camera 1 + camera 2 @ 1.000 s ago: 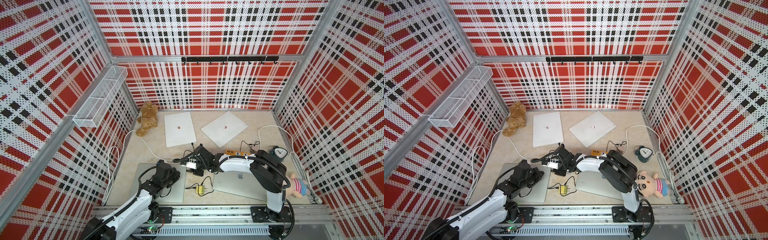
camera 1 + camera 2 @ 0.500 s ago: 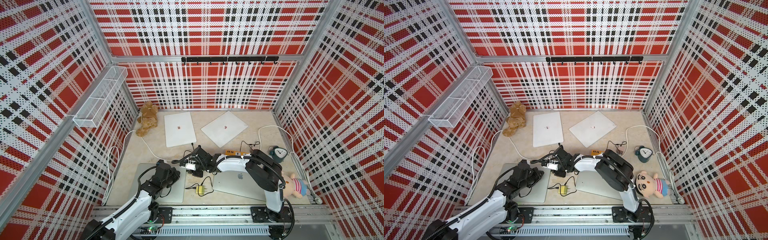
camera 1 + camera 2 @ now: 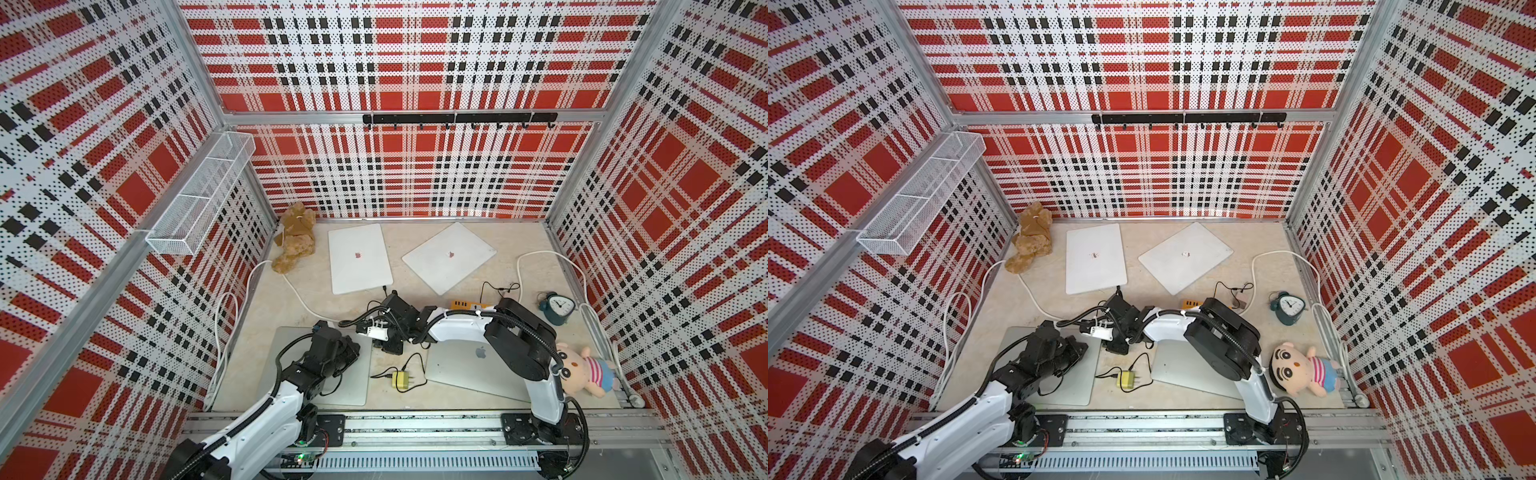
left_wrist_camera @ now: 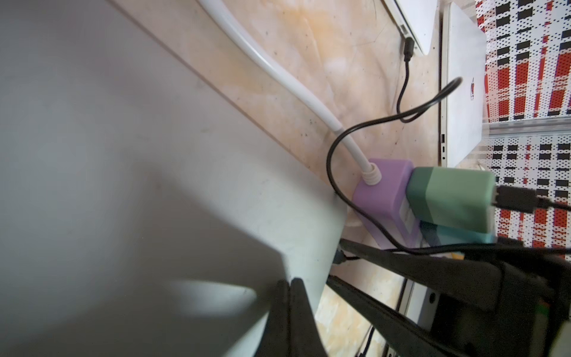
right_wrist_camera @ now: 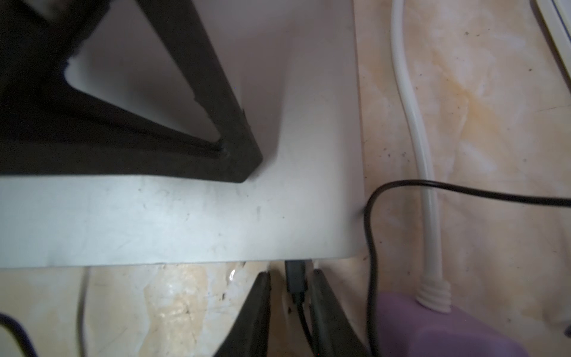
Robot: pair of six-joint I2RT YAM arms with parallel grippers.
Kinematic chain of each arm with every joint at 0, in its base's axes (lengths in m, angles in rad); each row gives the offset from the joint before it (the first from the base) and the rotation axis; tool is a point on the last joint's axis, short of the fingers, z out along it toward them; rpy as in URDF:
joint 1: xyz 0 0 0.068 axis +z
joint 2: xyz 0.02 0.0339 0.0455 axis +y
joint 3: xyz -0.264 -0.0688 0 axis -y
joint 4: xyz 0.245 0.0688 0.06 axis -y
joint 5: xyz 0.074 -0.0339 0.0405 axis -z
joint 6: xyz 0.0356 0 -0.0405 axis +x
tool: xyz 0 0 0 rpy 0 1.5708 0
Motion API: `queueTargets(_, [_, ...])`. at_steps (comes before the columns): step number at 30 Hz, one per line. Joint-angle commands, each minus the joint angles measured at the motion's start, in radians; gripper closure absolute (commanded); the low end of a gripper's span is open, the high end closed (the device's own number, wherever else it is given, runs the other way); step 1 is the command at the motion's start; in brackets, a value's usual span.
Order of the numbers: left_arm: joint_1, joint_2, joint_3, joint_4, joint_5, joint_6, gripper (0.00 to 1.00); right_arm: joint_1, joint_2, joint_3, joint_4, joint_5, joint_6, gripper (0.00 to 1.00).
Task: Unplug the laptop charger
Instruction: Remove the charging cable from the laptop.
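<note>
A grey laptop [image 3: 357, 374] lies at the front left, seen close in the right wrist view [image 5: 185, 222]. A black charger plug [image 5: 295, 275] sits in its edge near a corner. My right gripper [image 5: 290, 273] straddles that plug, open, with a narrow gap on one side and its other finger almost touching. In a top view it [image 3: 380, 338] is at the laptop's far right corner. My left gripper [image 4: 285, 282] is shut, its tips resting on the laptop lid [image 4: 154, 154]. The right wrist view also shows the left gripper [image 5: 241, 167].
A purple power strip [image 4: 380, 191] with a green adapter [image 4: 451, 197] and a white cable [image 4: 278, 68] lies just beyond the corner. A second grey laptop [image 3: 478, 370], a yellow adapter [image 3: 401, 379], two white laptops [image 3: 359, 257], a clock [image 3: 557, 307], a doll [image 3: 586, 370] and a teddy [image 3: 295, 237] are around.
The right arm has edged left toward the grey laptop's corner and its jaws have narrowed. The left arm has not moved.
</note>
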Motion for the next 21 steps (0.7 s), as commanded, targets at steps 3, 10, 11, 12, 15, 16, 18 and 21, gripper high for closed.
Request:
queueTargets(3, [0.006,-0.01,-0.006,-0.004,0.005,0.019,1.0,0.006,0.036,0.033,-0.041,-0.012,-0.016,0.78])
queueTargets(10, [0.002,-0.012,-0.006,-0.004,0.003,0.019,1.0,0.007,0.06,0.058,-0.078,-0.009,-0.018,0.8])
queueTargets(11, [0.001,-0.011,-0.006,-0.004,0.002,0.02,1.0,0.007,0.064,0.063,-0.086,-0.009,-0.018,0.81])
queueTargets(12, [0.002,-0.011,-0.007,-0.004,0.001,0.02,1.0,0.008,0.067,0.066,-0.094,-0.006,-0.018,0.82])
queueTargets(15, [-0.001,-0.011,-0.007,-0.004,-0.001,0.02,1.0,0.008,0.065,0.071,-0.105,0.003,-0.017,0.85])
queueTargets(16, [0.0,-0.011,-0.007,-0.004,-0.001,0.02,1.0,0.007,0.062,0.07,-0.108,0.007,-0.019,0.86])
queueTargets(18, [0.0,-0.011,-0.006,-0.005,-0.002,0.021,1.0,0.007,0.059,0.073,-0.113,0.012,-0.02,0.88])
queueTargets(21, [-0.005,-0.011,-0.005,-0.004,-0.001,0.021,1.0,0.009,0.056,0.077,-0.118,0.023,-0.027,0.91])
